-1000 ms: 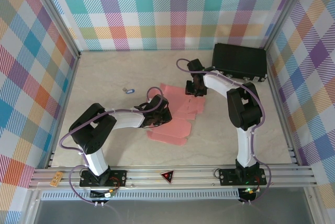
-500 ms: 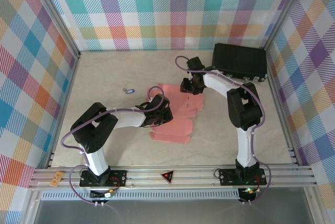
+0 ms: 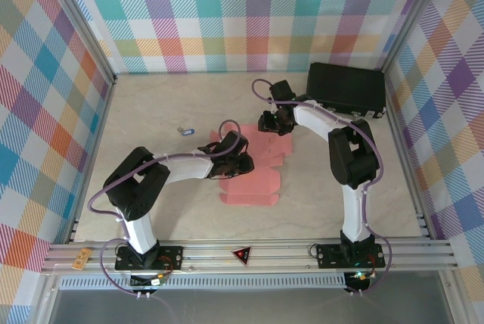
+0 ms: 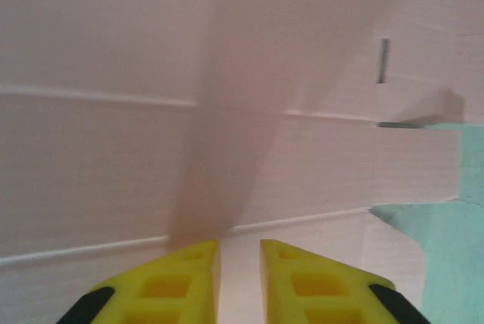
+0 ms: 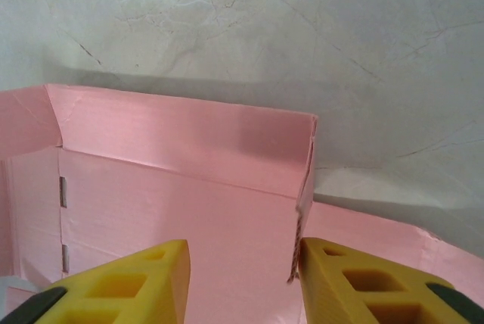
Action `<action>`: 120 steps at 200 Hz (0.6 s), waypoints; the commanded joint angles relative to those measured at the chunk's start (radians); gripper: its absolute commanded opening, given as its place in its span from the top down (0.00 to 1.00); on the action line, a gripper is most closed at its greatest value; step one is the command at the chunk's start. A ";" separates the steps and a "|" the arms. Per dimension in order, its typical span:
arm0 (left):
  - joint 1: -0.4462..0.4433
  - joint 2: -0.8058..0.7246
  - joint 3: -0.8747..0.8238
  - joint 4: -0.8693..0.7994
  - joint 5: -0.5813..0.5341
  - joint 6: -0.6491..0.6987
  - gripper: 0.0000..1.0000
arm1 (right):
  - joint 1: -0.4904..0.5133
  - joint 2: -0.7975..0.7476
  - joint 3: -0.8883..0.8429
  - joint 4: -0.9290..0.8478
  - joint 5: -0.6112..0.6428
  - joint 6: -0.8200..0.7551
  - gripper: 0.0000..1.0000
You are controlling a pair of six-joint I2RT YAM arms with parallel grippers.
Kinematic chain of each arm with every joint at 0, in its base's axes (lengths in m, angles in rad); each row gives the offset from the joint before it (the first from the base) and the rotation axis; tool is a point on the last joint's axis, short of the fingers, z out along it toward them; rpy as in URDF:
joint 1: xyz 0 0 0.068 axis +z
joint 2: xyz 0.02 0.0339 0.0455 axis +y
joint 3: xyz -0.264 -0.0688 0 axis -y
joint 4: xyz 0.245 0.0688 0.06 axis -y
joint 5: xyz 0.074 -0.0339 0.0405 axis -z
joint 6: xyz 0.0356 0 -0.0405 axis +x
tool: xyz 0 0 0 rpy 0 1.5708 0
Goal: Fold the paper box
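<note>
The left gripper is cut off by the bottom edge of its wrist view, which catches the yellow tips of its fingers. They stand a narrow slit apart. The pink sheet runs unbroken behind the slit, so nothing is pinched. From above, the gripper's black body hides its tips and the sheet beneath. The right gripper is cropped the same way. Its fingers are spread well apart and clamp nothing, with a pink panel lying beyond the gap. Whether either pair of tips touches the cardboard cannot be made out.

The paper box is a pink cut-out sheet lying mostly flat mid-table, with the left gripper over its left-middle and the right gripper at its far edge. There one flap stands up as a low wall with a folded corner, just beside one of the right gripper's fingers. Creases and small slots cross the sheet near the left gripper. The table is pale and marbled. A black case sits in the far right corner. A tiny object left of the sheet looks like a blue key tag.
</note>
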 commanded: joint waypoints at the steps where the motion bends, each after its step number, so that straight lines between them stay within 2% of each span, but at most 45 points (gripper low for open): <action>1: -0.008 -0.061 0.071 -0.096 0.000 0.065 0.72 | 0.005 -0.088 -0.012 -0.026 0.014 -0.048 0.57; 46: 0.043 -0.192 0.048 -0.192 -0.103 0.124 0.58 | 0.030 -0.175 -0.122 -0.028 0.033 -0.096 0.57; 80: 0.116 -0.264 -0.032 -0.278 -0.166 0.162 0.52 | 0.062 -0.218 -0.201 -0.007 -0.038 -0.116 0.60; 120: 0.196 -0.290 -0.115 -0.266 -0.183 0.190 0.42 | 0.094 -0.224 -0.305 0.081 -0.108 -0.063 0.74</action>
